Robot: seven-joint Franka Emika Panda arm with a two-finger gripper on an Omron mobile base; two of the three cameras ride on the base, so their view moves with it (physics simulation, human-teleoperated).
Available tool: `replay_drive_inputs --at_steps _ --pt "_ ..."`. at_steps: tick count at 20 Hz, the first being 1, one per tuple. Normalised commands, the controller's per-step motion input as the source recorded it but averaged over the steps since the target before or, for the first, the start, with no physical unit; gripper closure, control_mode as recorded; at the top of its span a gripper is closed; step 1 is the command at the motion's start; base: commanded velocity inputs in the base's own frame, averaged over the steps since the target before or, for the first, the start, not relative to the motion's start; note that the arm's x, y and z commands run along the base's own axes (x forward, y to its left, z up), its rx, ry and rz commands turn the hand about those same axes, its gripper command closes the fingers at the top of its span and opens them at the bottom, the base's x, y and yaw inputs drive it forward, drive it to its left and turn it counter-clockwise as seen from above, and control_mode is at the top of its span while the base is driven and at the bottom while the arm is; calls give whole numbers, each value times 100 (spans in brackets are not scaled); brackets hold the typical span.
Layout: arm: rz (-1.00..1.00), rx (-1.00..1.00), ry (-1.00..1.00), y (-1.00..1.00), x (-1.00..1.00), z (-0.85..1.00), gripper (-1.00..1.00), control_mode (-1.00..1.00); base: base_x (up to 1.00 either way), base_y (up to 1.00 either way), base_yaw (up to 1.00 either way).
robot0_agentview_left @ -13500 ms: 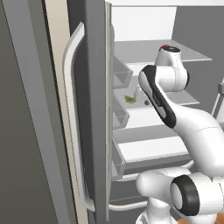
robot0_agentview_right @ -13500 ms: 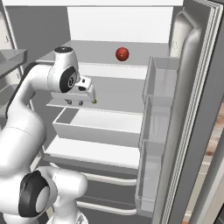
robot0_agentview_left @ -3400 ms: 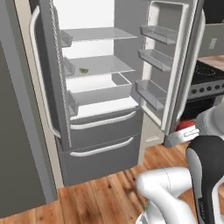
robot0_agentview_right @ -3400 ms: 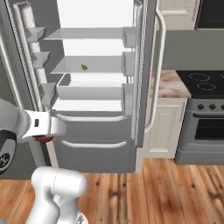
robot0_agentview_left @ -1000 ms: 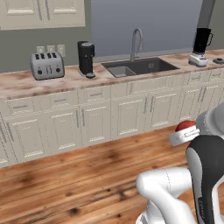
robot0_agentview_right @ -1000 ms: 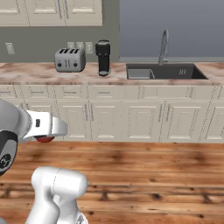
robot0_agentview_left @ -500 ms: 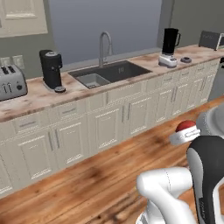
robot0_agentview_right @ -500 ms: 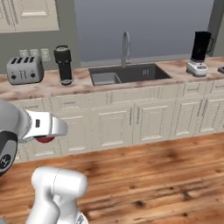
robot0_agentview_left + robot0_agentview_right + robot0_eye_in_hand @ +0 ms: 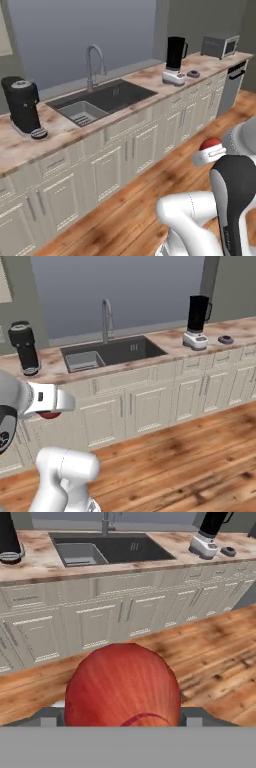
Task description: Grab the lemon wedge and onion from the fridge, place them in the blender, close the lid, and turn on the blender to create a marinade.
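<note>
A red onion (image 9: pixel 122 687) sits between my gripper's (image 9: pixel 122 714) fingers and hides their tips in the hand view. It also peeks out as a red cap at the hand (image 9: pixel 210 144) and under it (image 9: pixel 49 415). The gripper (image 9: pixel 207 154) hangs low over the wooden floor, well short of the counter. The blender (image 9: pixel 174 61) (image 9: pixel 197 317) (image 9: pixel 208 533), a black jug on a white base, stands on the counter right of the sink. The lid (image 9: pixel 193 74) (image 9: pixel 226 339) (image 9: pixel 228 550) lies on the counter just right of it. The fridge and lemon wedge are out of view.
A dark grey sink (image 9: pixel 102 99) with a tall tap is set in the marble counter (image 9: pixel 170 341). A black coffee machine (image 9: pixel 23 107) stands at the left, a toaster oven (image 9: pixel 219 46) at the far right. White cabinets (image 9: pixel 145 406) front the counter; wooden floor (image 9: pixel 190 456) lies between.
The whole picture has swept along the counter as the base moved: toaster gone from view, sink and blender now larger and nearer. The onion stays in the gripper.
</note>
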Motion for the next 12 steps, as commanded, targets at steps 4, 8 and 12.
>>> replay_drive_inputs --at_steps 4,8,12 --pt "0 0 0 0 0 0 100 100 100 -64 -19" --pt "0 0 0 0 0 0 100 100 100 -96 -7" --pt "0 0 0 0 0 0 100 100 100 -100 0"
